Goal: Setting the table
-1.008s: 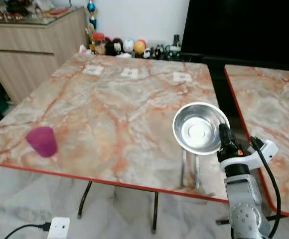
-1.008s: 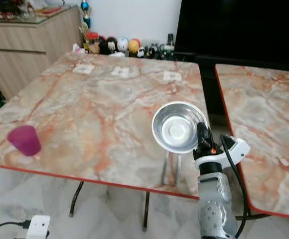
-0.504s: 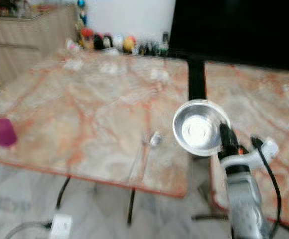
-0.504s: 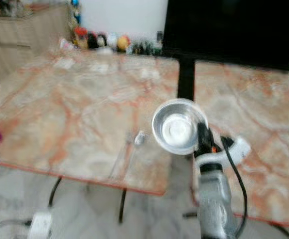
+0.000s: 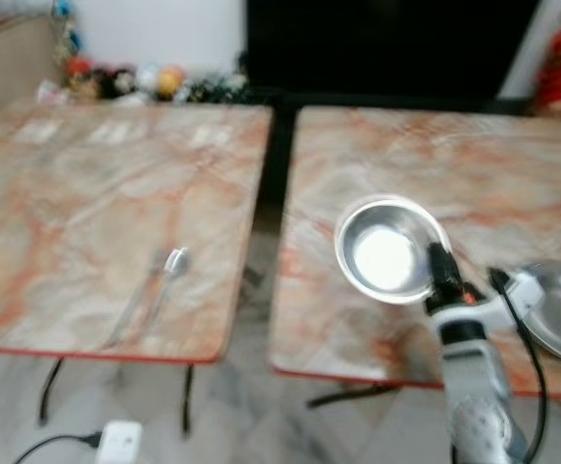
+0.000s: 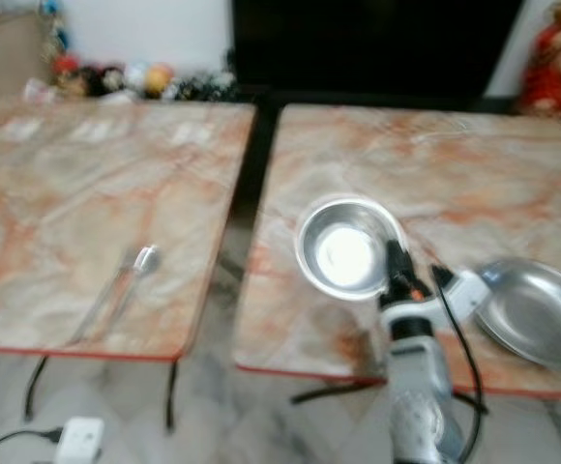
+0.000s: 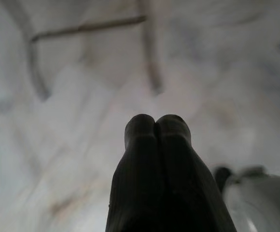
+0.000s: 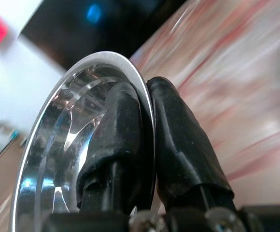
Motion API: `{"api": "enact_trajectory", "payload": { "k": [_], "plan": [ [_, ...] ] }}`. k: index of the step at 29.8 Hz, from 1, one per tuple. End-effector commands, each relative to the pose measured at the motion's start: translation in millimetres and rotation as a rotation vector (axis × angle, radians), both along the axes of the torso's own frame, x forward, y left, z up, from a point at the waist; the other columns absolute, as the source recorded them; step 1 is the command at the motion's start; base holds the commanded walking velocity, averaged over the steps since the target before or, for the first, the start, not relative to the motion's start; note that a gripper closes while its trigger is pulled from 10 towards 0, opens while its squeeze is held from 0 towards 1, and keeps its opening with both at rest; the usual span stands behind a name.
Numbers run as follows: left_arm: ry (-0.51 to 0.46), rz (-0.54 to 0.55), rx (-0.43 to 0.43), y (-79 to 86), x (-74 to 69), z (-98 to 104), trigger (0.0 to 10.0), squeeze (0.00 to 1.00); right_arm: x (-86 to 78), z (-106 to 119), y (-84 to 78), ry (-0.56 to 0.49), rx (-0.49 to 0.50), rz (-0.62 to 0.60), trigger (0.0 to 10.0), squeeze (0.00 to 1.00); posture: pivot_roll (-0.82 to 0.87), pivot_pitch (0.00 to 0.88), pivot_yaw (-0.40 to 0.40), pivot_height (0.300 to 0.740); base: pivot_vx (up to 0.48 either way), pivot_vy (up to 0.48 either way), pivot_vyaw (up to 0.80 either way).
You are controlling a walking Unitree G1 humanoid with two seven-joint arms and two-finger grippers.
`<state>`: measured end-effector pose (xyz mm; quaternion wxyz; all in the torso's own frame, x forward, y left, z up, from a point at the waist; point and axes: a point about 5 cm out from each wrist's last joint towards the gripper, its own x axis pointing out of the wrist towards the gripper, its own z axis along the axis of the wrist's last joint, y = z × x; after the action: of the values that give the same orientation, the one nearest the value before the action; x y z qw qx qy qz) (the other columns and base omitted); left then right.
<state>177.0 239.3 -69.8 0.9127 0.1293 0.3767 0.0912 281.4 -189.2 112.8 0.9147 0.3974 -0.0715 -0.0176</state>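
My right gripper point(image 5: 437, 263) is shut on the rim of a shiny steel bowl point(image 5: 385, 251), held up above the near edge of the right marble table point(image 5: 435, 164). The right wrist view shows its two black fingers point(image 8: 178, 140) pinching the steel bowl point(image 8: 77, 145) at the rim. A flat steel plate point(image 6: 532, 311) lies on that table, to the right of the arm. A fork and a spoon point(image 5: 155, 285) lie on the left marble table point(image 5: 87, 193). My left gripper point(image 7: 155, 126) is shut with nothing in it, hanging over the pale floor.
A dark gap point(image 5: 266, 184) separates the two tables. Small figurines point(image 5: 135, 82) stand at the far edge of the left table, to the left of a black screen point(image 5: 377, 43). A white box with a cable point(image 5: 116, 443), part of my left arm, hangs over the marble floor.
The whole view has swung to the right: the purple cup has left the picture and the right table with its steel plate has come in. The bowl stays in my right gripper.
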Motion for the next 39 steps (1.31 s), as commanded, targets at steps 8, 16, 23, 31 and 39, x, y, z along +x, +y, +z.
{"api": "enact_trajectory", "payload": {
  "k": [8, 16, 23, 31, 39],
  "plan": [
    [0.033, 0.026, 0.017, 9.0, -9.8, -2.7, 10.0, 0.00, 4.8, 9.8, 6.0, -0.032, -0.011, 0.020, 10.0, 0.00, 0.00, 0.000, -0.019, 0.740, 0.000, -0.402, 0.00],
    [0.021, 0.027, 0.014, 8.6, -8.4, -1.8, 10.0, 0.00, 11.6, 14.4, -0.3, -0.022, -0.058, 0.004, 10.0, 0.00, 0.00, 0.000, -0.014, 0.740, 0.000, 0.000, 0.00],
    [0.017, 0.026, 0.008, 9.4, -7.6, -1.1, 10.0, 0.00, 28.1, 23.6, -13.3, 0.036, -0.106, -0.102, 10.0, 0.00, -0.01, 0.000, -0.006, 0.740, 0.000, 0.000, 0.00],
    [0.014, 0.024, 0.004, 9.4, -5.3, -0.2, 10.0, 0.00, 48.7, 26.9, -14.9, 0.103, -0.143, -0.187, 10.0, 0.00, 0.00, 0.000, -0.002, 0.740, 0.000, 0.000, 0.00],
    [0.010, 0.029, 0.007, 12.0, -4.6, 0.9, 10.0, 0.00, 53.0, 12.7, -16.6, 0.192, -0.130, -0.245, 10.0, 0.00, -0.01, 0.000, 0.007, 0.740, 0.000, 0.000, 0.00]
  ]
}}
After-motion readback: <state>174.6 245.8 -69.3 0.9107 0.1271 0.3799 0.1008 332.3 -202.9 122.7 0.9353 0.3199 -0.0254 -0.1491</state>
